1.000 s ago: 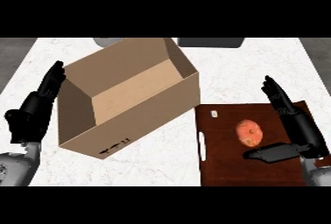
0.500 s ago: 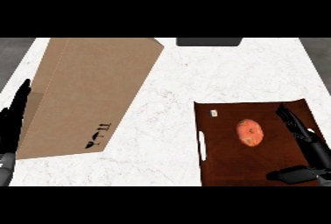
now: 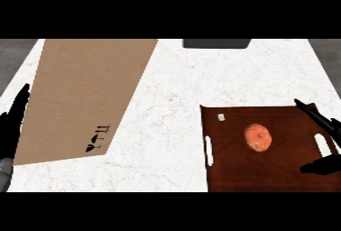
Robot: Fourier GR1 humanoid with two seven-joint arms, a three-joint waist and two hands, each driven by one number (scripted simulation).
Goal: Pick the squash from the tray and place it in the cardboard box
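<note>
- The reach for the squash [image 3: 258, 137] is being taken as the step in hand: nothing is being held yet.
- The squash is being seen lying on the tray [image 3: 233, 173], near the middle of it, apart from both hands.
- The right hand [image 3: 320, 119] is being shown at the tray's right edge, fingers straight and thumb spread well away below them. It is wide open with nothing in it, and the squash is lying to the left of the gap.
- The left hand [image 3: 12, 124] is being shown at the view's left edge beside the box [image 3: 86, 99], fingers straight and up, resting and holding nothing.
- For the next move, the right hand is being called on to go left and down over the squash and then to close round it. A lift and a carry across the counter [image 3: 173, 90] to the box are being judged as what comes after.
- The box is being shown only as one flat brown face with a printed mark, so its opening is not being made out, and where the squash is to go in cannot be told.
- The right palm and the tray's near and right edges are being cut off by the frame.
</note>
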